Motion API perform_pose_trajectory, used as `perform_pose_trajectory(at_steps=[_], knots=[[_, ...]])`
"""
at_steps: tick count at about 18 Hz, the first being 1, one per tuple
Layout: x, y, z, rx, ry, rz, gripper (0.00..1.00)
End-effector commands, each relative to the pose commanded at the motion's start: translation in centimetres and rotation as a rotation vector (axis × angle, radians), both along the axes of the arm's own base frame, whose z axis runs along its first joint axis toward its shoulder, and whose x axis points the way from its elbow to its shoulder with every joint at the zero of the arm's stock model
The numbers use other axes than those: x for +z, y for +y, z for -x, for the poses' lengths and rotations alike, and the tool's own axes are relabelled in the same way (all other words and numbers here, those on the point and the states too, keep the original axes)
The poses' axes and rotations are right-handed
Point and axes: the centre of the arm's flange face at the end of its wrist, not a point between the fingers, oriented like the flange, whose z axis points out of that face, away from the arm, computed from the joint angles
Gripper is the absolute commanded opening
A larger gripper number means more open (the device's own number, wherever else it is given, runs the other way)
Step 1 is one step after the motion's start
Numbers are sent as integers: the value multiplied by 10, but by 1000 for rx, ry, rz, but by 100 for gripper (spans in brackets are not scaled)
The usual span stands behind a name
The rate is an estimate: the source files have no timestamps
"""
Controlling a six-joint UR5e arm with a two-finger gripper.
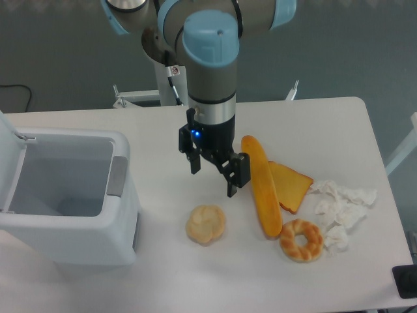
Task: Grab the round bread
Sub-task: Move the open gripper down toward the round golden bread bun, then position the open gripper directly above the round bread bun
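Note:
The round bread (206, 223) is a small pale-beige bun with a bumpy top. It lies on the white table (85, 280) near the front, in the middle. My gripper (213, 180) hangs above and just behind it, with its two black fingers spread apart and nothing between them. The gripper is clear of the bun and does not touch it.
A long orange loaf (262, 186) lies right of the gripper in the picture. A toast slice (291, 186) lies beside it, a golden ring-shaped bread (301, 240) in front, crumpled white paper (340, 205) at the right. A white open bin (65, 195) stands at the left.

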Motion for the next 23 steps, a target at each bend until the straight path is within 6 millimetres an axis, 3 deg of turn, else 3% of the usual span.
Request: perform_pose_trajectory(at_steps=[5,10,13,20,23], knots=[[-43,10,12,15,-44,46,100],[-69,7,20,118,-97,78,100],[-98,2,23,248,-150,117,100],[-126,-9,47,499,-219,136,100],[-124,-10,50,526,-208,141,100]])
